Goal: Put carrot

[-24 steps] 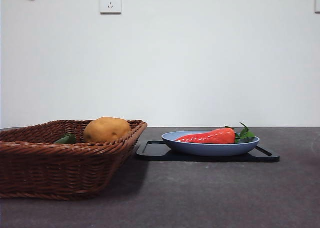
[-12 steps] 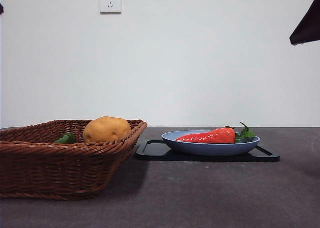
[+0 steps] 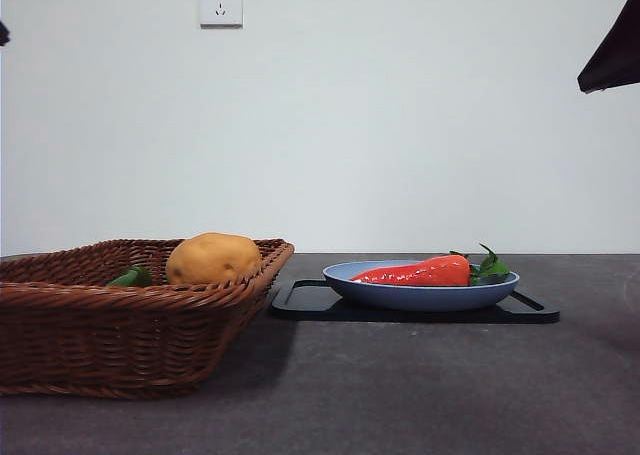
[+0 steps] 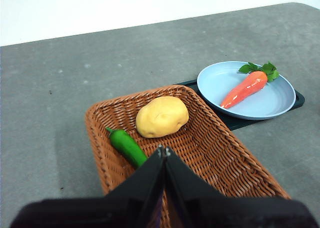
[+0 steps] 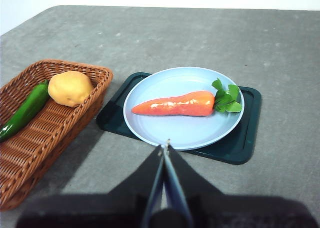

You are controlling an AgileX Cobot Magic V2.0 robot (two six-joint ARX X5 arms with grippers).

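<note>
1. Closest to the front camera is the brown wicker basket [image 3: 130,315], sitting on the grey worktop [image 3: 420,385] on the left side of that view.
2. In the basket there's a rounded yellow-brown potato [image 3: 213,258], with a small green pepper [image 3: 131,276] just beside it. The left wrist view shows the two lying close together, both near one end of the basket.
3. A bit further back and to the right is a flat black tray [image 3: 310,300], just beside the basket's corner. I can't tell whether they actually touch.
4. On the tray sits a light blue plate [image 3: 420,295], and the carrot [image 3: 420,272] is lying flat in it. In the front view its thin tip points towards the basket and its green leaves are on the far right. It's glossy orange-red and nothing is touching it.
5. The left gripper [image 4: 164,150] hangs up above the basket end of the worktop, jaws pressed together, holding nothing.
6. The right gripper [image 5: 166,145] hovers well to the right of the plate in the front view, also closed up tight and empty, well clear of the carrot.
7. At the very back is a plain white wall with a socket [image 3: 221,3] high up.
</note>
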